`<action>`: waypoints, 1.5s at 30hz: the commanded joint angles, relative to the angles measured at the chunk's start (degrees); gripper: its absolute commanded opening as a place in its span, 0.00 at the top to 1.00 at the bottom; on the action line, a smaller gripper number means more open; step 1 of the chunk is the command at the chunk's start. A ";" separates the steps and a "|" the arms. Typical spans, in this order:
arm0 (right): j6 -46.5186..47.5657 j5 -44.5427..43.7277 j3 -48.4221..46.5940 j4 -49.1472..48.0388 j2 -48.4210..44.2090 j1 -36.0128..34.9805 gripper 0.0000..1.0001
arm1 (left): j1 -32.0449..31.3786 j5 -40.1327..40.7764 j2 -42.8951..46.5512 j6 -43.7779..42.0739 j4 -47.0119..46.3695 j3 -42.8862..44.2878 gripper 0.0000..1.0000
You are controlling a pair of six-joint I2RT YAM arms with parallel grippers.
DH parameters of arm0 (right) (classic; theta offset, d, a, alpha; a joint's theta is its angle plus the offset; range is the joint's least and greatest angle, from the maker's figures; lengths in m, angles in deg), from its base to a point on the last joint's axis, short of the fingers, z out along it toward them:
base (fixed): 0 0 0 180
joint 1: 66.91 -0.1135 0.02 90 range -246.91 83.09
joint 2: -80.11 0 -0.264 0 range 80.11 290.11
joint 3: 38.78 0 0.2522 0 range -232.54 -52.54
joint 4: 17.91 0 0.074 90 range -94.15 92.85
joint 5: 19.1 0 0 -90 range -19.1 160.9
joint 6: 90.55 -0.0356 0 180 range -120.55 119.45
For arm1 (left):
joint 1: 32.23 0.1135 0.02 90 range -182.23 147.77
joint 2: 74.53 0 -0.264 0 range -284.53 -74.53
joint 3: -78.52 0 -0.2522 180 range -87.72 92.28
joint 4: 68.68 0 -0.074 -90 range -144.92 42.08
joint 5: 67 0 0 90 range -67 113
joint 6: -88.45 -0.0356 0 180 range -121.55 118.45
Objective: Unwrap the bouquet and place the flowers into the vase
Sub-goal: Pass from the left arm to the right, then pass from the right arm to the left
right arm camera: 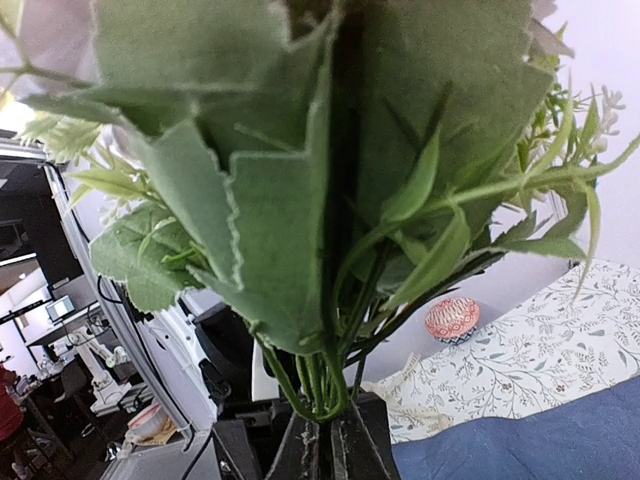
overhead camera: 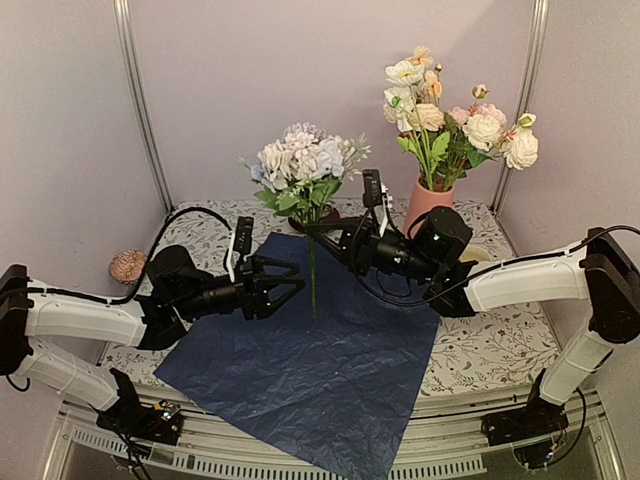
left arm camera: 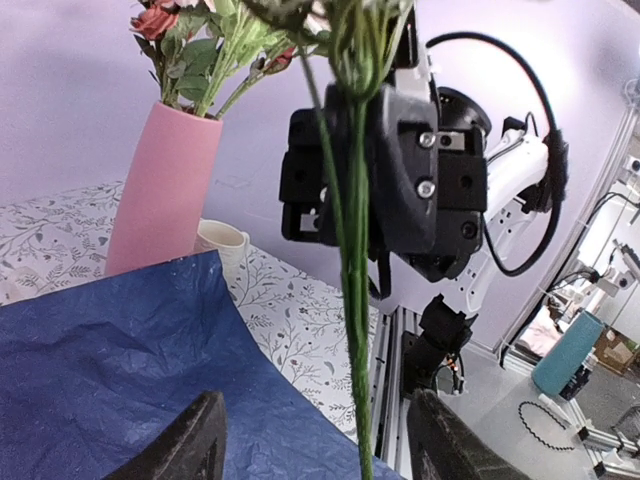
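Soft, even light; blurry close foreground

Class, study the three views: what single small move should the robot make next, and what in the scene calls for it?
Probably raise the right gripper with its flowers. Its fingers are shut on the stems, the left gripper is open and off them, and the stem ends hang low over the blue paper, likely too low to clear the vase rim.

Walls (overhead camera: 300, 60): plain pale lilac panels, back and both sides
Corner posts (overhead camera: 140, 100): silver metal, upright at the back corners
Table (overhead camera: 490, 350): white cloth, grey floral print
Front rail (overhead camera: 460, 425): pale metal
Light: soft, even
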 commanded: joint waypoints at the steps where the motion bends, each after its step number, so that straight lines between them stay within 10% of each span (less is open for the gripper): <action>1: -2.15 -1.99 -0.16 -7.19 -0.61 0.04 0.98 | -1.64 0.41 -2.92 1.11 -4.25 -0.29 0.38; 20: -3.32 0.98 -1.04 -7.78 1.56 -0.14 0.97 | -2.20 -2.78 -6.16 -2.59 3.38 5.84 0.56; 30: -2.59 0.22 -0.19 -8.00 1.07 -0.35 0.97 | -2.20 0.63 -4.93 -2.67 5.07 5.91 0.90; 36: -2.12 -2.14 1.19 -10.09 0.54 -0.51 0.97 | -2.28 0.35 -3.75 -1.13 -1.96 2.07 0.38; 45: -2.68 -4.14 1.12 -14.76 1.19 -1.19 0.97 | -2.89 -0.35 -3.34 -3.95 -5.22 0.57 0.21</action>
